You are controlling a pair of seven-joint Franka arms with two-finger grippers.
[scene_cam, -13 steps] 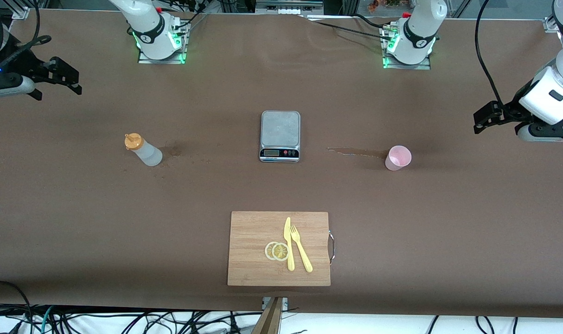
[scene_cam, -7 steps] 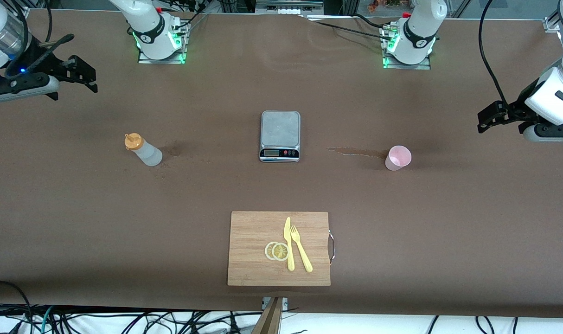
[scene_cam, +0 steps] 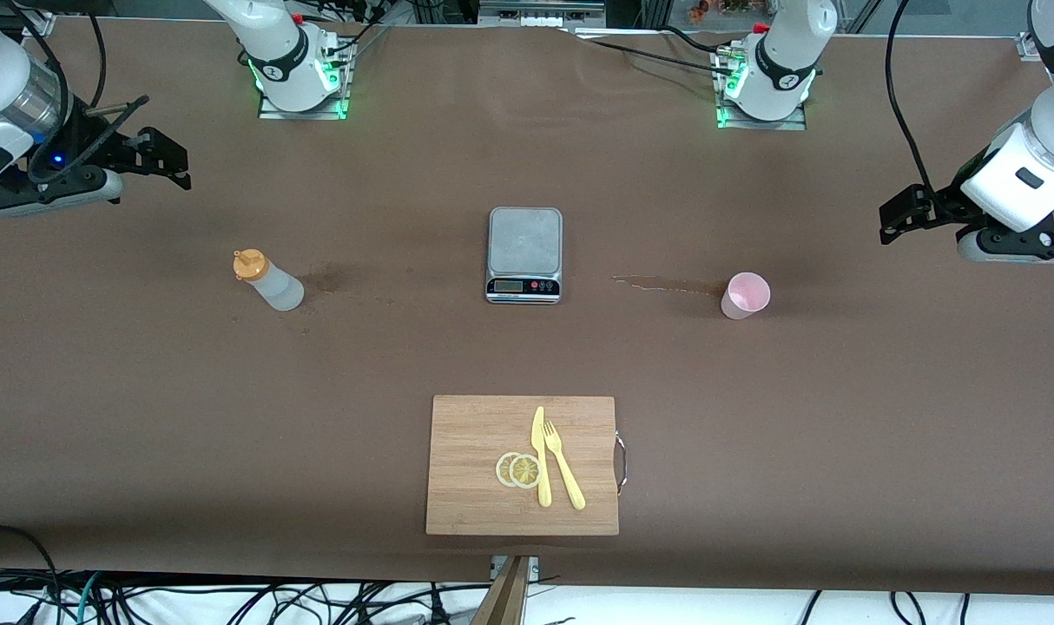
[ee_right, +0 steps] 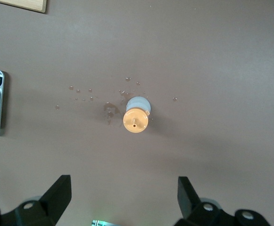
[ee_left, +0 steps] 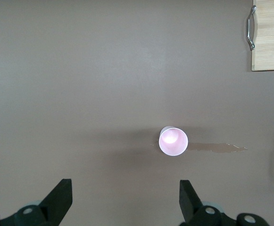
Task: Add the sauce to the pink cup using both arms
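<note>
I note only the right arm has drifted inward: right gripper [scene_cam: 158, 156] toward the sauce bottle [scene_cam: 269, 279], left gripper [scene_cam: 905, 213] still on the pink cup's side, both wide open, nothing grasped.

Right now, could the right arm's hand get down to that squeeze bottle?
Probably yes. The right hand is open above bare table, the sauce bottle stands upright alone, and nothing lies between them.

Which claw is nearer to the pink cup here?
Left. The left claw hovers open near the pink cup, toward that arm's table end. The right claw, open, is up at the other end, nearer the sauce bottle.
</note>
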